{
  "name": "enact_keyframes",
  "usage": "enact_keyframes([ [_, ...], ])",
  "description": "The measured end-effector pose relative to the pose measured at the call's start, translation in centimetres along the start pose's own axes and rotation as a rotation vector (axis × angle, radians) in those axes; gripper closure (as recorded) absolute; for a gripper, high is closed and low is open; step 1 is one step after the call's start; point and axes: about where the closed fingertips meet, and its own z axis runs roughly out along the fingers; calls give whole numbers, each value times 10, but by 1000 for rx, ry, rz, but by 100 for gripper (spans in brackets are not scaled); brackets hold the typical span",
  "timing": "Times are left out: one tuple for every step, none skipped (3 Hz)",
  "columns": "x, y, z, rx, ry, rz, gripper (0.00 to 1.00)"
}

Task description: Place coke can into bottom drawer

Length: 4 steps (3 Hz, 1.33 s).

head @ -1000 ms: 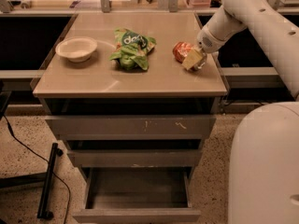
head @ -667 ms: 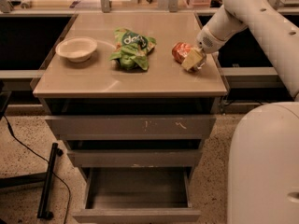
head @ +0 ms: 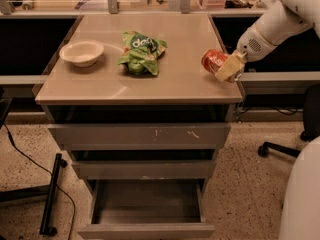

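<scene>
The coke can (head: 213, 61), red-orange with white markings, is held tilted just above the right edge of the cabinet top (head: 165, 84). My gripper (head: 228, 68) is at the can's right side, with a pale finger (head: 226, 69) across it, shut on the can. The white arm reaches in from the upper right. The bottom drawer (head: 146, 230), the lowest of three grey drawers, is pulled open below the cabinet front, and its inside shows nothing in it.
A green snack bag (head: 141, 52) lies mid-top and a white bowl (head: 81, 52) stands at the left. The two upper drawers (head: 140, 134) are shut. A chair base (head: 280, 146) is at the right and a black stand and cable (head: 50, 194) at the left.
The gripper and the coke can have moved together to the right and a little toward the front, reaching the right edge of the cabinet top.
</scene>
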Motion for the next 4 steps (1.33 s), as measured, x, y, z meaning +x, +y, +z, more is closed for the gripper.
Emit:
enact_keyframes([
  [21, 23, -16, -64, -20, 20, 100],
  [21, 23, -16, -64, -20, 20, 100],
  [29, 36, -8, -91, -26, 13, 100],
  [46, 72, -14, -115, -97, 19, 100],
])
